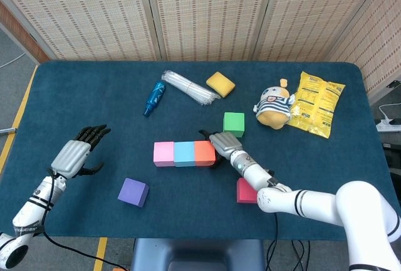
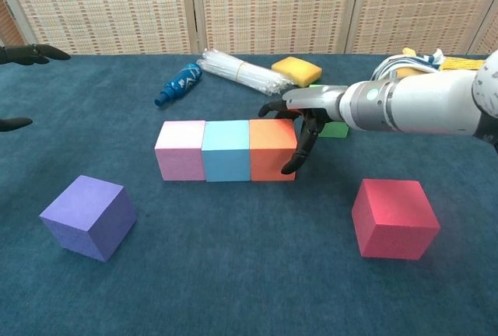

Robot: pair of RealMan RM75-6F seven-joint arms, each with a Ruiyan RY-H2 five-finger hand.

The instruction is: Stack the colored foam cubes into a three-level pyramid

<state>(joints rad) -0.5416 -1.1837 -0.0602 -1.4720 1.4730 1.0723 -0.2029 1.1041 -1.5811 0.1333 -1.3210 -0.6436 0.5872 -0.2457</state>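
Three foam cubes stand in a row touching each other: pink (image 1: 163, 154) (image 2: 180, 149), light blue (image 1: 184, 154) (image 2: 226, 149) and orange (image 1: 204, 153) (image 2: 271, 148). My right hand (image 1: 220, 142) (image 2: 305, 122) touches the orange cube's right side with fingers spread, holding nothing. Behind that hand sits a green cube (image 1: 234, 123) (image 2: 336, 127), partly hidden in the chest view. A red cube (image 1: 246, 191) (image 2: 394, 217) lies near the front right, beside my forearm. The purple cube (image 1: 133, 191) (image 2: 88, 216) sits front left. My left hand (image 1: 78, 156) (image 2: 31, 54) hovers open at the far left.
Along the back lie a blue bottle (image 1: 154, 97), a bundle of clear plastic sticks (image 1: 188, 87) and a yellow sponge (image 1: 220, 84). A striped plush toy (image 1: 274, 106) and a yellow snack bag (image 1: 318, 111) sit at the back right.
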